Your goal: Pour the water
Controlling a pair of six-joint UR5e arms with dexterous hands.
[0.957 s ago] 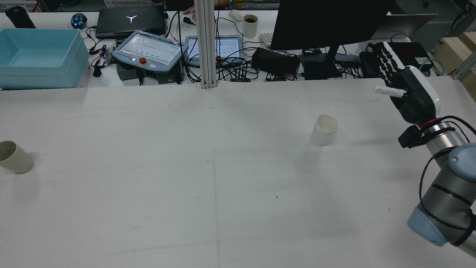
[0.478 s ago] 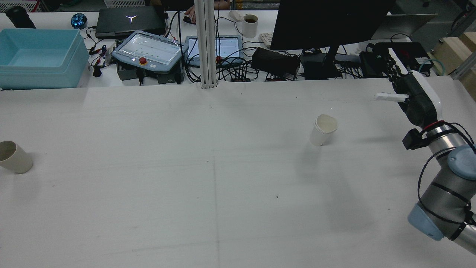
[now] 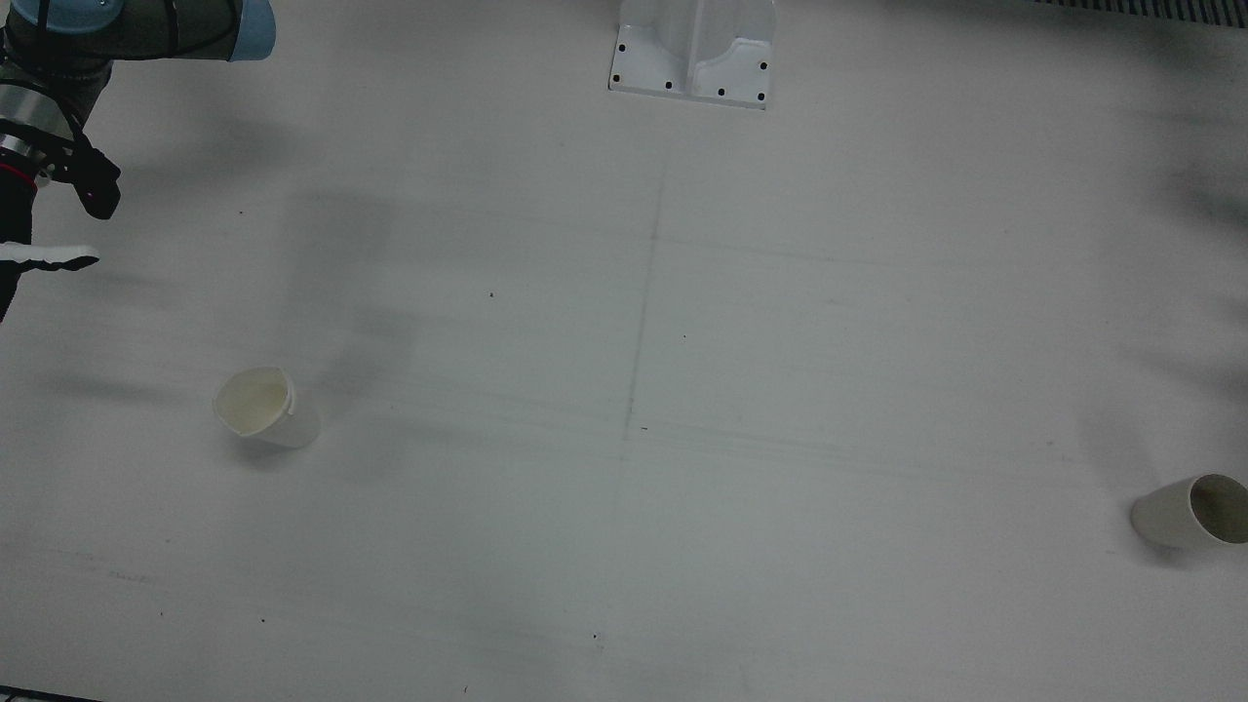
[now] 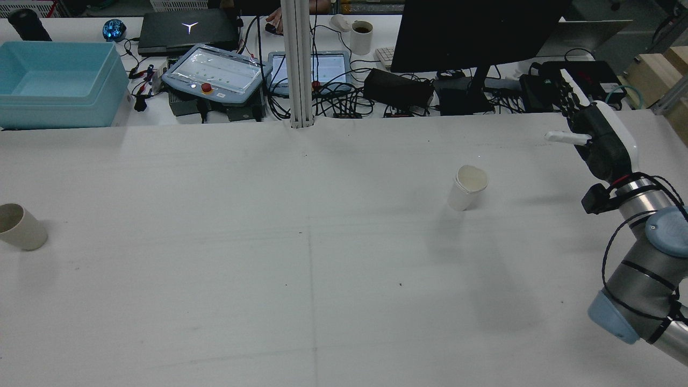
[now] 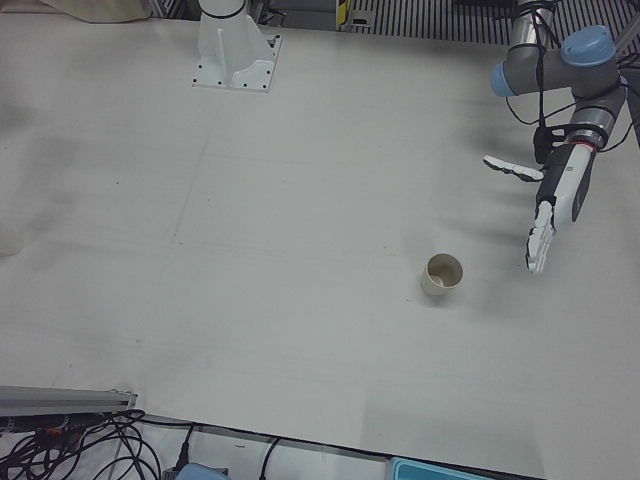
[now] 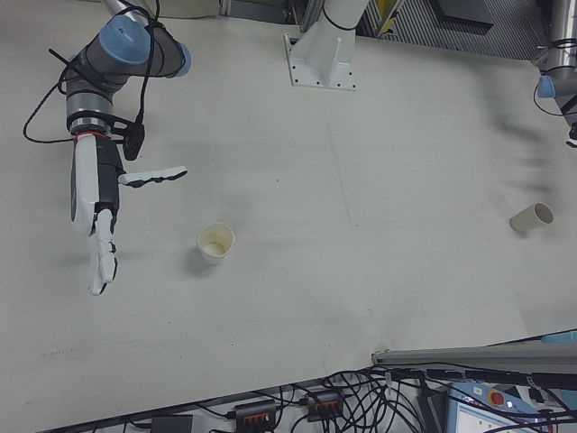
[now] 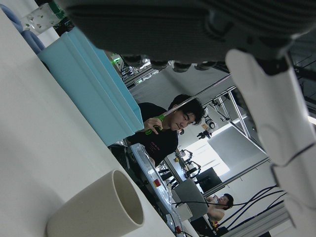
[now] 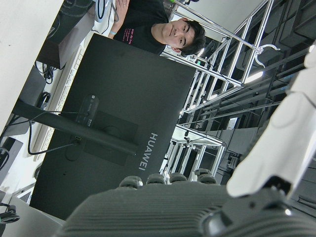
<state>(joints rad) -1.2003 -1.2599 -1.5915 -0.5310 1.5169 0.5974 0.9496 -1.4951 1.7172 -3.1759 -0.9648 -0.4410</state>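
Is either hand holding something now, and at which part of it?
Nothing is held. The right hand and the left hand are both open, away from the two white paper cups.

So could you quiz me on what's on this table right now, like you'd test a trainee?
1. True or false: the right hand is holding the white cup.
2. How many paper cups stand on the table?
3. Which cup is nearer the left hand: A, the white cup, or B, the beige cup?

Key:
1. False; its fingers are spread and it is clear of the cup.
2. Two.
3. B.
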